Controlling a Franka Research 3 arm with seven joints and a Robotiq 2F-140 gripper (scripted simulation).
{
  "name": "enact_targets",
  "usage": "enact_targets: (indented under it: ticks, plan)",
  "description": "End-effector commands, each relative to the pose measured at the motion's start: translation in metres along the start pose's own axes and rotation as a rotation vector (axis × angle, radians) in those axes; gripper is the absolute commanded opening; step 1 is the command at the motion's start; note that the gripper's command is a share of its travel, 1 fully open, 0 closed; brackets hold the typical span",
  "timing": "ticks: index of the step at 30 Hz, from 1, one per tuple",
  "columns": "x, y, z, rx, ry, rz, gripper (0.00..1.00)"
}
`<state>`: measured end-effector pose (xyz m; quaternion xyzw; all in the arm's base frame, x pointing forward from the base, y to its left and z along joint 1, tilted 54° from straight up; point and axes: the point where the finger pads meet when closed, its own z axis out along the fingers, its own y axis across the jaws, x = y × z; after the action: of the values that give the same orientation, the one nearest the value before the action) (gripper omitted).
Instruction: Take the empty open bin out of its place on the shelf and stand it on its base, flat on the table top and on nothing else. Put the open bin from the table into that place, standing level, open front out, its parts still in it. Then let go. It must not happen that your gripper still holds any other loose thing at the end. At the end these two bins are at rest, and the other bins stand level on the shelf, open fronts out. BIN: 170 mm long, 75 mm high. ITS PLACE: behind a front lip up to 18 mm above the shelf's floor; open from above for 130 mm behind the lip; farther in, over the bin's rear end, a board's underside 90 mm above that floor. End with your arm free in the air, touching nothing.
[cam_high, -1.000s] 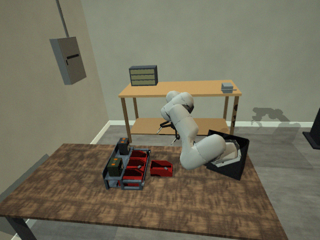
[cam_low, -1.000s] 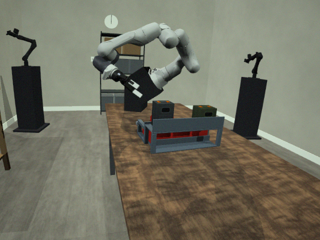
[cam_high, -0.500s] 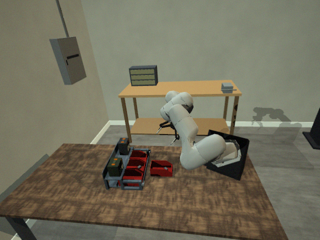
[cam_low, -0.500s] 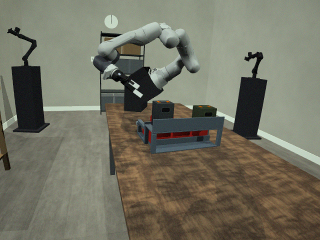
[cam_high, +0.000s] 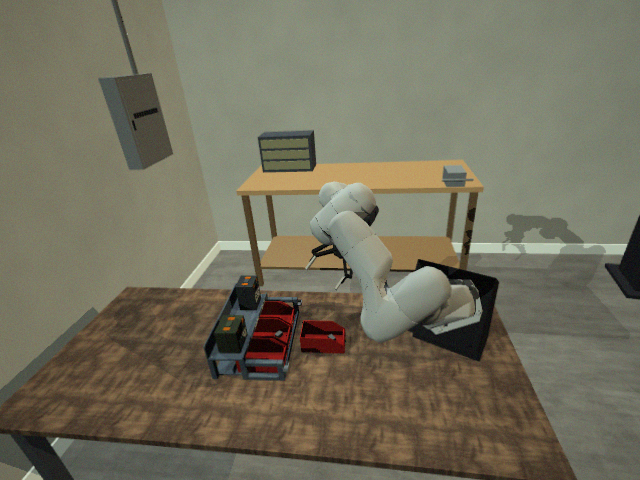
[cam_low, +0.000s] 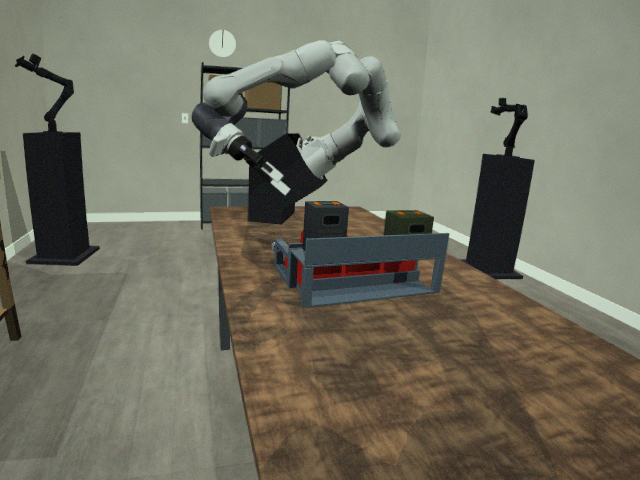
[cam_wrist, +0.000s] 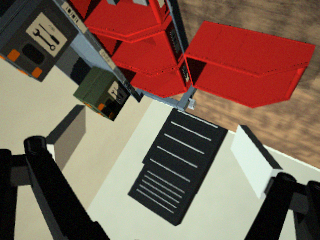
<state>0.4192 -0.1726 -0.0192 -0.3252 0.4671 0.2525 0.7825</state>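
From above, three red bins sit in the grey shelf (cam_high: 217, 341); a fourth red bin (cam_high: 322, 336) stands on the table (cam_high: 155, 372) just beside the shelf's front. Side on, the gripper (cam_low: 268, 173) hangs high toward the table's left edge — wide open, empty. At the wrist, the bins lie ahead and well apart, past both fingers.
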Motion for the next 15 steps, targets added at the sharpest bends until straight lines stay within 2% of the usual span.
enact_targets:
  ticks: [1,15]
  plan:
    - [0.004,-0.011,0.007,-0.011,0.055,0.123,1.0]
    - [0.002,-0.033,0.032,-0.034,0.169,0.3,1.0]
